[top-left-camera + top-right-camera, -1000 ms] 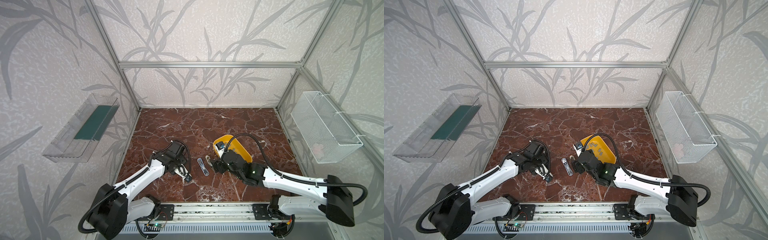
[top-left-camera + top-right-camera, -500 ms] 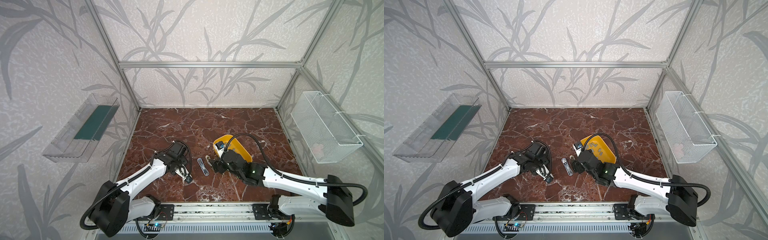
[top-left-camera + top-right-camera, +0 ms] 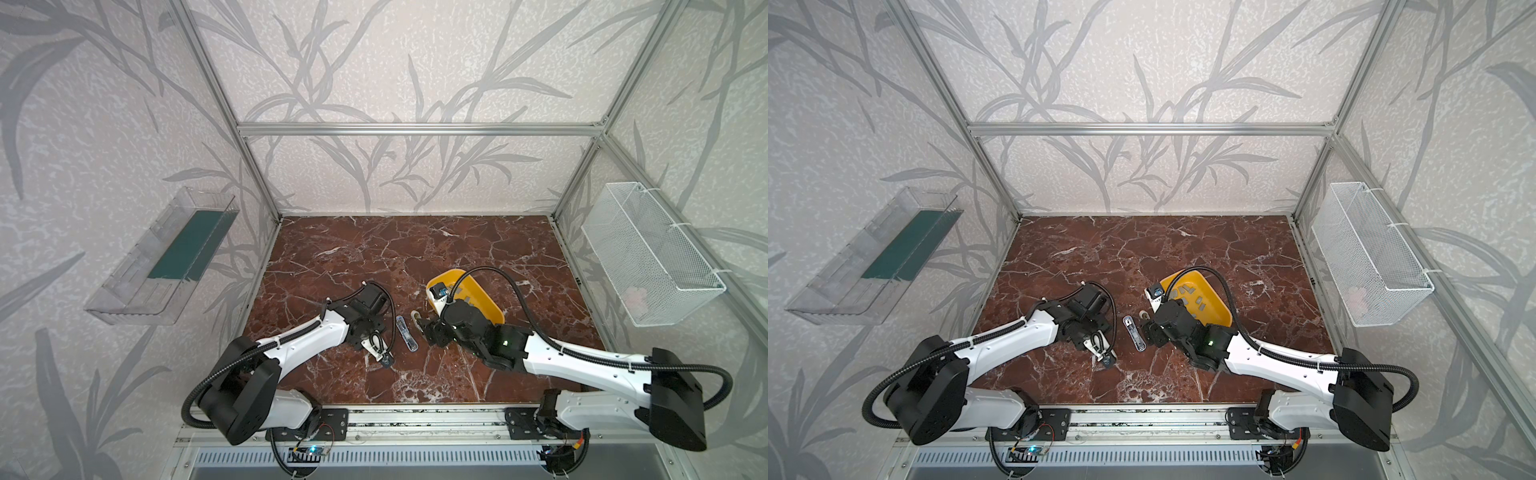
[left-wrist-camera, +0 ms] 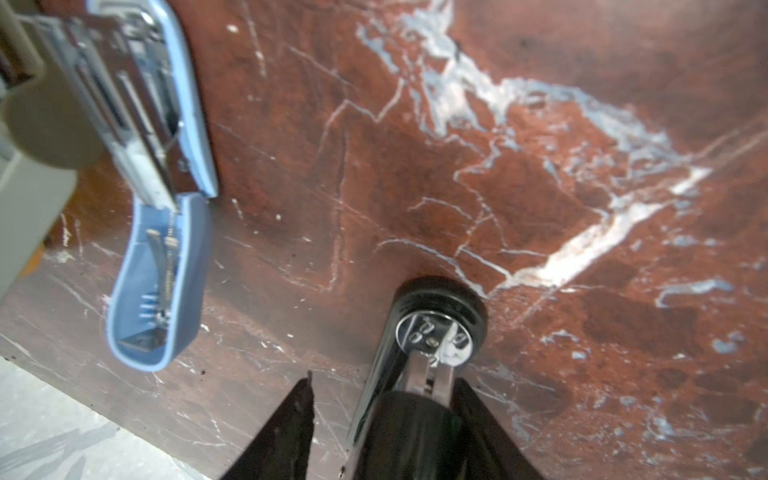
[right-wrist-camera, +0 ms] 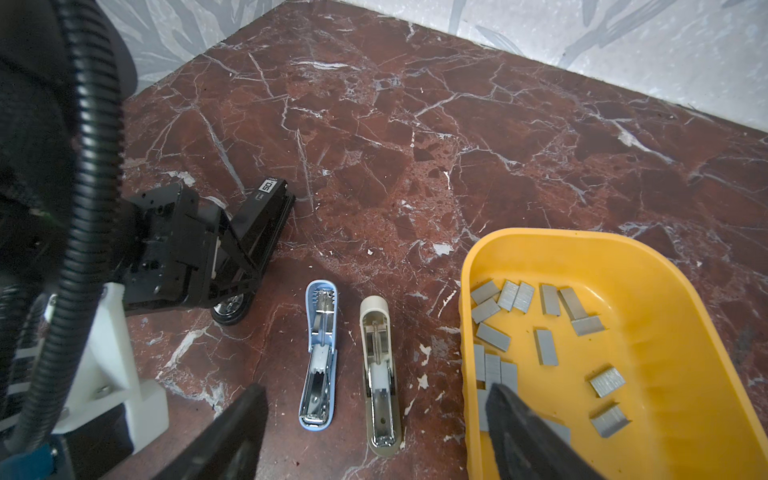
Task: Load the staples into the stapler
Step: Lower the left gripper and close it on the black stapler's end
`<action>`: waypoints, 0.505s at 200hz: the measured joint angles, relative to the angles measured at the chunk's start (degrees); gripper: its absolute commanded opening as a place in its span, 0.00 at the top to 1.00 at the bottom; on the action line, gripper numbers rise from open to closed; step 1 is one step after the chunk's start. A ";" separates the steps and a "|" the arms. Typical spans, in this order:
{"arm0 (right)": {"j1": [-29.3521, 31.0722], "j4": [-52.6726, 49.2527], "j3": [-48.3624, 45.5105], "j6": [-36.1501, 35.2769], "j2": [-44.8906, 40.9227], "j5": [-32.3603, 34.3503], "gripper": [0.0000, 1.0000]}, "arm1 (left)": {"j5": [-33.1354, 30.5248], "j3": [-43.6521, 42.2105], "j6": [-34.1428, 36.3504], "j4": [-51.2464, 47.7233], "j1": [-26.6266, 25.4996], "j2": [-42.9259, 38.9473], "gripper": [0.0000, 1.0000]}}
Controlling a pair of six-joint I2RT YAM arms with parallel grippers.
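The staples (image 5: 545, 347) are seen scattered as short grey strips inside a yellow tray (image 5: 582, 237), which is set on the red marble worktop (image 5: 457, 124), right of its middle. Near the tray, on the side toward the worktop's left edge, a beige stapler (image 5: 380, 374) and a blue stapler (image 5: 318, 353) are laid side by side without touching. Both are folded open flat, with their chrome channels turned up. The right gripper (image 5: 376, 388) is poised above them with its fingers spread wide and nothing between them, one fingertip over the tray's rim. The left gripper (image 4: 384, 378) is placed on the blue stapler's far side, toward the left edge. A black object (image 4: 439, 328) with a round chrome-faced end is flanked by its fingers, the round end lying on the worktop, chrome face up. That object is not clamped yet.
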 measured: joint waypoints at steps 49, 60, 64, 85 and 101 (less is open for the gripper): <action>0.00 -0.07 0.02 0.09 0.85 0.00 0.17 | 0.11 3.52 -1.66 -1.77 -1.75 2.45 0.49; -0.02 -0.07 0.02 0.07 0.85 0.00 0.16 | 0.00 3.52 -1.64 -2.38 -1.90 2.91 0.51; 0.00 -0.07 0.04 0.09 0.85 0.00 0.16 | -0.02 3.54 -1.68 -2.54 -1.97 3.08 0.52; -0.02 -0.07 0.07 0.09 0.85 0.00 0.16 | -0.20 4.02 -2.03 -3.45 -2.16 4.13 0.54; 0.00 -0.07 0.07 0.09 0.85 0.00 0.16 | -0.39 4.61 -2.32 -3.89 -2.34 5.01 0.55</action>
